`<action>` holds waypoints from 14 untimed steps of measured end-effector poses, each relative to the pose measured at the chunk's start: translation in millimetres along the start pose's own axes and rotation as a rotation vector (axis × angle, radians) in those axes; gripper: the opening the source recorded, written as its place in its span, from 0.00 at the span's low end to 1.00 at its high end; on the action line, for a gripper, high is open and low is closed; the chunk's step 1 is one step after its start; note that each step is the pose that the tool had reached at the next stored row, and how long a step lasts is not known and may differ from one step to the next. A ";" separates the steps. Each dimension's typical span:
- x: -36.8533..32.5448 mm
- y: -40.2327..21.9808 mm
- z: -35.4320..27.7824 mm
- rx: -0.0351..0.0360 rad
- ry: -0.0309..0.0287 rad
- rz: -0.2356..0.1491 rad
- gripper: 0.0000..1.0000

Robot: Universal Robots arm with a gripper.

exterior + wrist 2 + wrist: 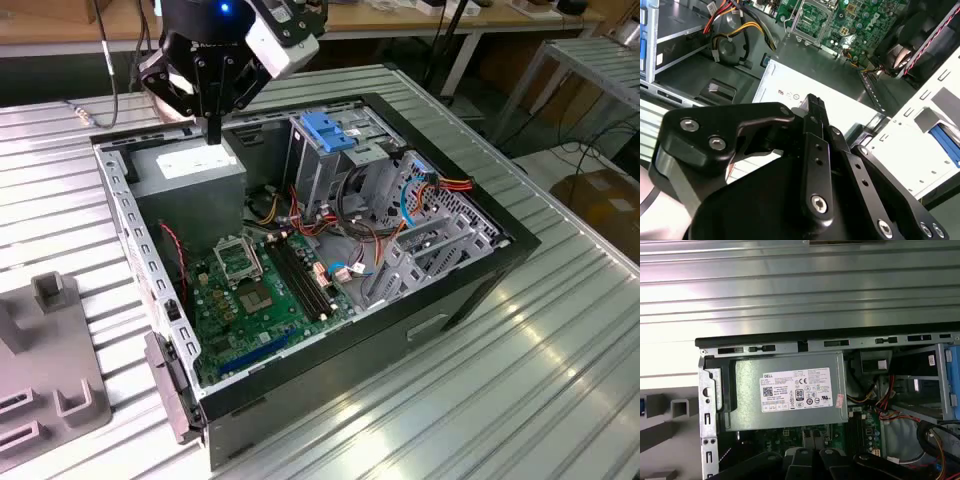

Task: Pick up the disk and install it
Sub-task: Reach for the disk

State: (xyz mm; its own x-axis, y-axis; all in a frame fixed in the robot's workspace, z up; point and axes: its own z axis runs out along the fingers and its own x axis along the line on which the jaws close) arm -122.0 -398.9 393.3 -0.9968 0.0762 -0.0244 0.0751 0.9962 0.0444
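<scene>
My gripper (pixel 213 132) hangs over the grey power supply (pixel 190 170) at the back corner of the open computer case (pixel 300 250), on the exterior view's left. Its black fingers (pixel 812 107) are pressed together with nothing between them. Of the disk, a strip of its bright blue bracket (pixel 944 142) shows in the pale holder outside the case wall, well apart from the gripper. Its dark metal body is hidden. The metal drive bay (pixel 320 165), with a blue latch piece (pixel 325 130) on top, stands at the back of the case.
The green motherboard (pixel 255 290) lies on the case floor, with red, yellow and orange cables (pixel 300 215) bunched beside the bay. A grey slotted fixture (pixel 45 345) sits on the ribbed metal table (pixel 480 400) at the exterior view's left. Benches stand behind.
</scene>
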 end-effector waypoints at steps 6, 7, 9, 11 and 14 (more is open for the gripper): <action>2.7 -0.2 -0.1 0.0001 0.0000 0.000 0.10; 3.0 -0.2 -0.1 0.0000 0.0000 0.000 0.10; 3.6 -0.3 -0.1 0.0000 0.0000 0.000 0.10; 4.9 -0.4 -0.1 0.0000 -0.0001 0.000 0.10; 7.0 -0.6 -0.2 0.0000 -0.0001 0.000 0.10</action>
State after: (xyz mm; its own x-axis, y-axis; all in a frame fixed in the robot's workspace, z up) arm -129.0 -399.0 393.3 -0.9968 0.0761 -0.0245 0.0750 0.9962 0.0444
